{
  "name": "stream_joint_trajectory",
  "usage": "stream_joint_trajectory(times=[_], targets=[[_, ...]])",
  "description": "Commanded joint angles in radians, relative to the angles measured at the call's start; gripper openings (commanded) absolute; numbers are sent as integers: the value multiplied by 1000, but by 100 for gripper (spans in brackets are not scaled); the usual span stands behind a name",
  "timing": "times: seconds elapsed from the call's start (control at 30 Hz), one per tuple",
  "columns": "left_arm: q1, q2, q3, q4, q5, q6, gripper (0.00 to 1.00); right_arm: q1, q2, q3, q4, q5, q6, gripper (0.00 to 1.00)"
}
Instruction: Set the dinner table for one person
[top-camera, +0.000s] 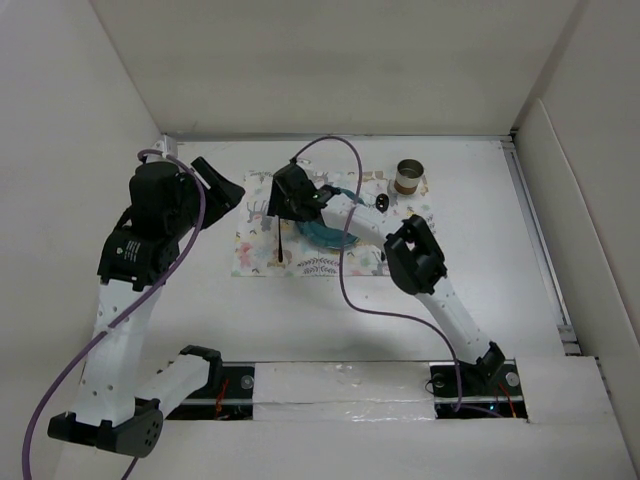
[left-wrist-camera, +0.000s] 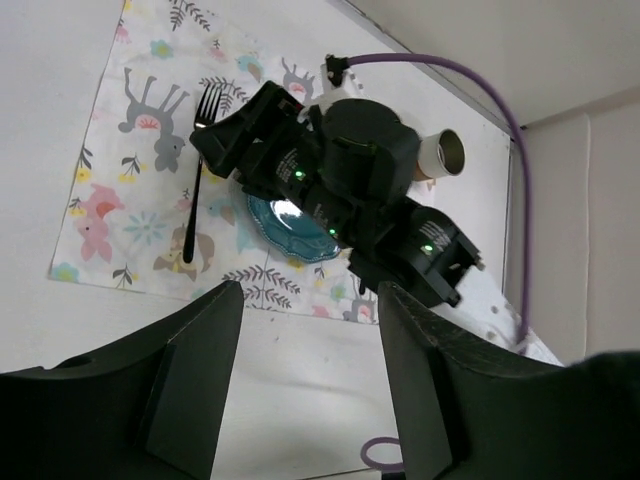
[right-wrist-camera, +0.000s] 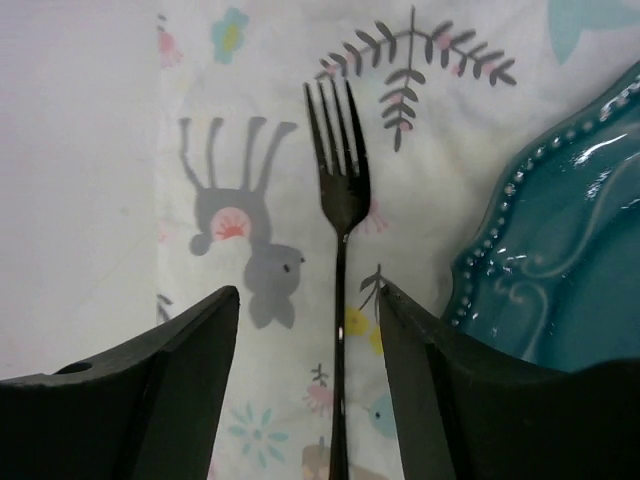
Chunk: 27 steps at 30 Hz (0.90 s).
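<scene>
Laid on printed placemat (top-camera: 250, 250): black metal fork (right-wrist-camera: 340, 290), teal beaded plate (right-wrist-camera: 560, 270); tan cup (top-camera: 408, 178) at corner.
Jaws: both pairs parted, empty.

No readable text, no labels or numbers — placemat (top-camera: 258, 250) carries only animal-and-leaf prints

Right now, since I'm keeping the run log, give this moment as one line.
fork: flat on placemat, beside plate | right gripper: open above fork | left gripper: open, empty
</scene>
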<state>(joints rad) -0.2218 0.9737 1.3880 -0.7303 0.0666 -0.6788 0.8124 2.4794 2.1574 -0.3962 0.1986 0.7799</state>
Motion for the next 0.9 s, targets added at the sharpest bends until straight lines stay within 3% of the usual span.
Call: stream_joint_trajectory(times=[0.0, 0.13, 0.17, 0.27, 0.33, 0.5, 0.57, 0.7, 0.87], targets=[[-1, 11, 48, 71, -7, 36, 54, 2, -229, 19, 56, -5, -93, 69], [-1, 28, 71, 146, 18, 50, 59, -7, -413, -14, 22, -10, -189, 78], [-1, 29, 71, 170, 22, 50, 61, -7, -451, -27, -9, -19, -235, 99], [-1, 36, 83, 271, 27, 54, 65, -16, -626, -62, -125, 8, -307, 100], [-1, 49, 112, 324, 16, 68, 67, -16, -828, -140, -136, 90, -329, 100], [10, 63, 201, 364, -57, 100, 68, -122, -1350, -596, 3, 212, -335, 100], [10, 50, 180, 365, -100, 102, 69, -163, -1554, -697, 13, 261, -317, 100], [10, -4, 48, 399, -87, 68, 68, -275, -1698, -861, -65, 308, -291, 100], [10, 13, 17, 390, -74, 54, 70, -360, -1645, -866, -113, 193, -265, 100]])
